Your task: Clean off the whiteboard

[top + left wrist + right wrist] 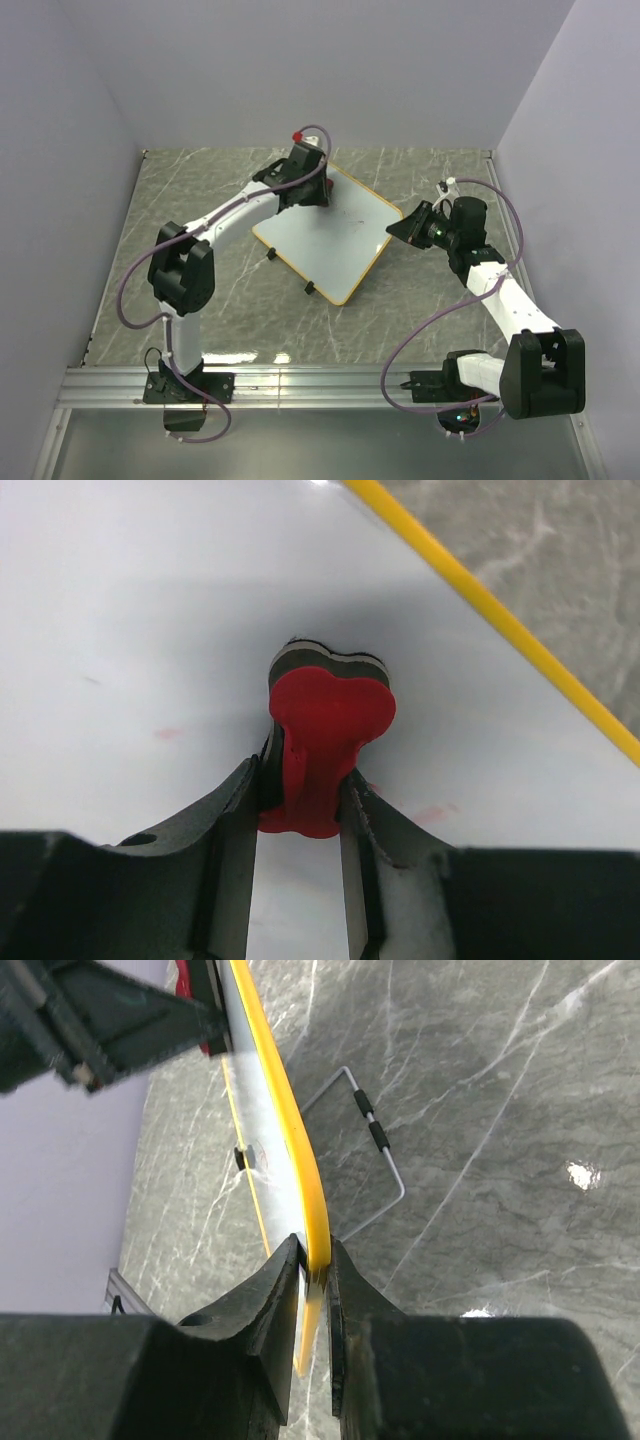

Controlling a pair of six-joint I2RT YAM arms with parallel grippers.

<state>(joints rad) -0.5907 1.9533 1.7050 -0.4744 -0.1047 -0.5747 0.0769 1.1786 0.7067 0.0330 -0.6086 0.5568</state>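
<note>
The whiteboard point(325, 235) lies tilted in the middle of the table, white with a yellow rim and two black feet on its near-left edge. My left gripper point(300, 790) is shut on the red-black eraser point(325, 720), which presses on the board's far part point(150, 630); faint red smudges remain beside it. In the top view the left gripper point(305, 178) is over the board's far corner. My right gripper point(315, 1265) is shut on the board's yellow rim point(290, 1130) at its right edge; in the top view the right gripper point(400, 230) is at that edge.
A wire stand point(375, 1140) with black sleeves shows under the board in the right wrist view. The grey marble table point(200, 180) is bounded by pale walls at the back and sides, and an aluminium rail point(320, 385) runs along the near edge.
</note>
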